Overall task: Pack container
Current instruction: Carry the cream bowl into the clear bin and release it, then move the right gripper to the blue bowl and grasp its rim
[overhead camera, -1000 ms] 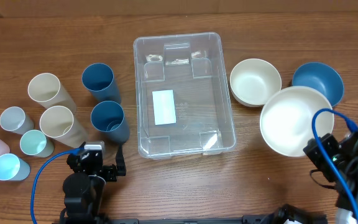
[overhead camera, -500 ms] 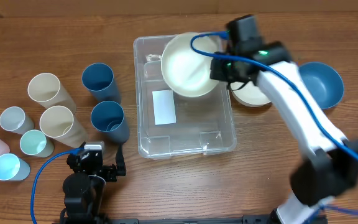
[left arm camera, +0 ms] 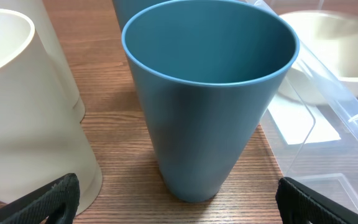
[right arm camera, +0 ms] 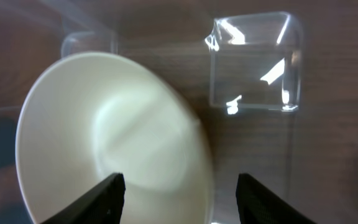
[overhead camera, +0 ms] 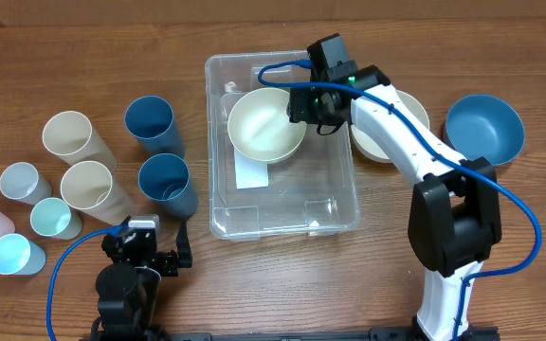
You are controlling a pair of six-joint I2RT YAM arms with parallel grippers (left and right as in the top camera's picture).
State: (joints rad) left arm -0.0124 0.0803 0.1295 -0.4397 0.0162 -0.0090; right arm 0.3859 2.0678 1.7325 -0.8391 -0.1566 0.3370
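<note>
Now the cream bowl [overhead camera: 265, 126] lies lower and further left in the container [overhead camera: 332, 182].

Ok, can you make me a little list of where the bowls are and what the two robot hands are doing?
container: clear bin, mid-table
cream bowl: over the container's far half; touching bottom unclear
right gripper: at that bowl's rim; grip unclear
left gripper: open, holding nothing, facing a dark blue cup
other bowls: second cream bowl and blue bowl, right of the container
</note>
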